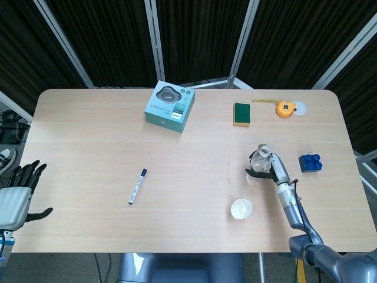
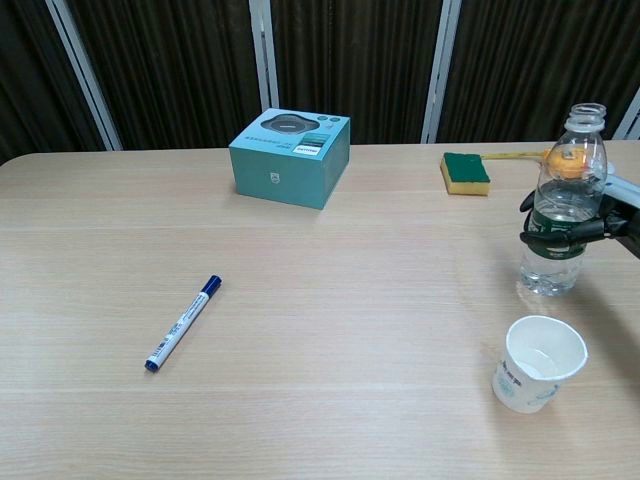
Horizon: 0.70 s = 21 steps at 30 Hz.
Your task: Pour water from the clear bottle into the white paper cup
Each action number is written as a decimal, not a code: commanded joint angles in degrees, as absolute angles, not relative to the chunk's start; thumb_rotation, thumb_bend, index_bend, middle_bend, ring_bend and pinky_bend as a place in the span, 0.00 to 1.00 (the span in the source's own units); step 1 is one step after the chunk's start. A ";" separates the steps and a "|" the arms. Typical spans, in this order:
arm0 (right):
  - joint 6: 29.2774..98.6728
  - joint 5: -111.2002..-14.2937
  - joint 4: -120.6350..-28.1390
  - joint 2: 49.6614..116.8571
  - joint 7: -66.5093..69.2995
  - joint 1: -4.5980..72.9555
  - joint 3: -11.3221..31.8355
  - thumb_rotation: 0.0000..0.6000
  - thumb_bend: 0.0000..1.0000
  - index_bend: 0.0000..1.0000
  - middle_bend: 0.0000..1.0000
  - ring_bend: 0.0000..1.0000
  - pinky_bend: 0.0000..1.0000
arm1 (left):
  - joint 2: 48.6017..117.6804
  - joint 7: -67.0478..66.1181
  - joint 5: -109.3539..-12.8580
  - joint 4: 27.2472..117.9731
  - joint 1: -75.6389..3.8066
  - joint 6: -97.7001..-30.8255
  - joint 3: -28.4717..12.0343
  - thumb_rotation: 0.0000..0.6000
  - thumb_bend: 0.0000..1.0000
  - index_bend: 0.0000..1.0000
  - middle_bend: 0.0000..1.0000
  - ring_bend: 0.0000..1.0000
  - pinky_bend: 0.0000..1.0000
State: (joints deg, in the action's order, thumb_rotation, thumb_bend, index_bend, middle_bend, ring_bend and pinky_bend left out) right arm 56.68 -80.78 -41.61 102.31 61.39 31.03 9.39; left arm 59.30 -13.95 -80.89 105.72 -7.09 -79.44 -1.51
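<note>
Head view: the bottle [image 1: 261, 160] stands right of centre in the frame, uncapped, with the right hand [image 1: 272, 169] wrapped round its middle; dark fingers [image 1: 253, 173] show on its left side, but the hand is loosening. The cup [image 1: 241, 209] sits below and a little left of the bottle, near it but apart, its mouth open upward. No pour comes next: the bottle has been set down and is being let go. The bottle's long axis looks close to upright, perhaps leaning slightly; from above I cannot tell how far. The left hand [image 1: 16, 196] hangs at the lower left edge, off the table [image 1: 88, 153], fingers spread and holding nothing, well apart from both things. The right hand is plainly the one letting go of the bottle.

Chest view: the bottle [image 2: 563, 202] is at the right edge, neck up, water well up in it, its base on the table. The right hand [image 2: 580, 226] is loosening around it at the label band, coming in from the right. The cup [image 2: 537, 364] stands lower in the frame, just left of the bottle's base and nearer the camera, upright. In my judgement the right hand must finish letting go of the bottle and draw back.
</note>
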 commanded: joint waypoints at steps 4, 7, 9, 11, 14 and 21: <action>56.50 -81.08 -41.17 102.23 62.71 30.88 9.02 1.00 0.00 0.35 0.44 0.32 0.13 | 59.34 -14.05 -81.03 105.76 -7.05 -79.59 -1.38 1.00 0.00 0.00 0.00 0.00 0.00; 56.55 -81.14 -41.06 102.13 63.04 30.81 8.95 1.00 0.00 0.35 0.44 0.31 0.13 | 59.36 -14.06 -81.11 105.78 -7.04 -79.68 -1.33 1.00 0.00 0.00 0.00 0.00 0.00; 56.70 -81.15 -41.16 101.93 63.26 30.75 9.00 1.00 0.00 0.33 0.43 0.30 0.13 | 59.36 -14.04 -81.18 105.78 -7.03 -79.73 -1.29 1.00 0.00 0.00 0.00 0.00 0.00; 56.83 -81.15 -41.21 101.75 63.30 30.69 9.01 1.00 0.00 0.32 0.43 0.30 0.13 | 59.34 -14.01 -81.27 105.79 -7.02 -79.80 -1.25 1.00 0.00 0.00 0.00 0.00 0.00; 57.05 -81.18 -41.35 101.41 63.46 30.51 8.98 1.00 0.00 0.32 0.42 0.29 0.12 | 59.29 -13.89 -81.38 105.84 -6.99 -79.90 -1.20 1.00 0.00 0.00 0.00 0.00 0.00; 58.12 -81.77 -43.12 99.33 63.93 29.31 8.21 1.00 0.00 0.30 0.39 0.27 0.11 | 59.10 -13.66 -82.03 106.00 -6.86 -80.24 -0.95 1.00 0.00 0.00 0.00 0.00 0.00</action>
